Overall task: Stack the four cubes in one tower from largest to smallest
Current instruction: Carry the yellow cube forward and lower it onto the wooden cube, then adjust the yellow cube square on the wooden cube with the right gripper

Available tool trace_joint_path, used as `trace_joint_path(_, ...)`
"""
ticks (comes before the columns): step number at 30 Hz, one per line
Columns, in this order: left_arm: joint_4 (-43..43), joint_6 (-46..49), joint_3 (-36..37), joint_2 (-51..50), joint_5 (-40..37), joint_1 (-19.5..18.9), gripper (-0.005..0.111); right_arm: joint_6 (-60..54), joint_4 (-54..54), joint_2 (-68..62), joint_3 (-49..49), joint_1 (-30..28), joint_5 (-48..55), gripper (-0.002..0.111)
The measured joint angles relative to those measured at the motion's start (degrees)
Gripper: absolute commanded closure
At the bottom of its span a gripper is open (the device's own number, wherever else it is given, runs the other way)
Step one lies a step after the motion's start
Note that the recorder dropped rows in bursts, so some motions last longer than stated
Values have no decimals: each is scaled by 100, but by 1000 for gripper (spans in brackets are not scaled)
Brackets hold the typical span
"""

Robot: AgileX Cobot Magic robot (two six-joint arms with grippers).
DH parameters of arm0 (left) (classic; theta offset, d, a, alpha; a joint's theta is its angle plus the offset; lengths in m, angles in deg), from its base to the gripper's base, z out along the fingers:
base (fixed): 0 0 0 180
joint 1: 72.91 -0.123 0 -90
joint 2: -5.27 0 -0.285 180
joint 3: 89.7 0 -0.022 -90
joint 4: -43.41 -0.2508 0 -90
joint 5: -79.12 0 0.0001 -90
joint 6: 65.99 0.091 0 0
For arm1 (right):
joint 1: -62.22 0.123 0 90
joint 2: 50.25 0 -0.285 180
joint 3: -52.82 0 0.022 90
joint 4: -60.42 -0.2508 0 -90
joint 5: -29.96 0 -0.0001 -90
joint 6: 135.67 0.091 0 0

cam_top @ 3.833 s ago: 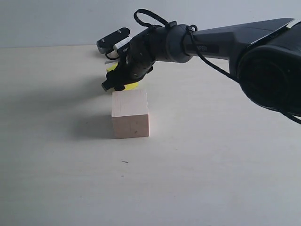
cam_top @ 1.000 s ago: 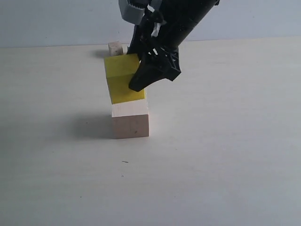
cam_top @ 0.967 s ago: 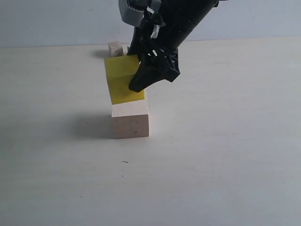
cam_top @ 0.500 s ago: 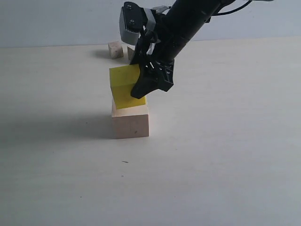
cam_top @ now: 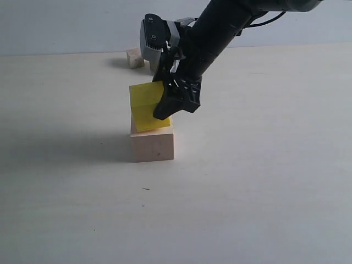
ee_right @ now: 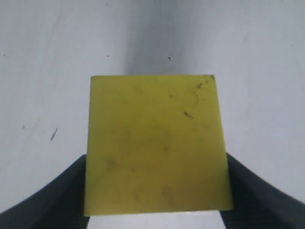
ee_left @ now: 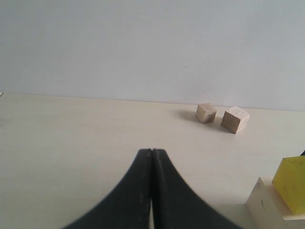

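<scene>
A pale cream tabletop (cam_top: 264, 181) meets a plain, evenly lit grey-white wall (cam_top: 66, 25).

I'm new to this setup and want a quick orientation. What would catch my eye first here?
First, the bright yellow cube, held tilted in the black right gripper right over the large wooden cube in the middle of the pale table. Next, the two small wooden cubes sitting side by side at the back of the table.
</scene>
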Motion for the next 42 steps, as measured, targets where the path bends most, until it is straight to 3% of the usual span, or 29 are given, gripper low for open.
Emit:
trace_joint_path(11,0,11,0,0,21,0,107,-18,-21,-47,0,0,-21,107)
trace_joint_path(28,0,23,0,0,21,0,107,82,-21,-47,0,0,-21,47)
trace_joint_path(42,0,23,0,0,21,0,107,239,-9,-47,0,0,-39,45)
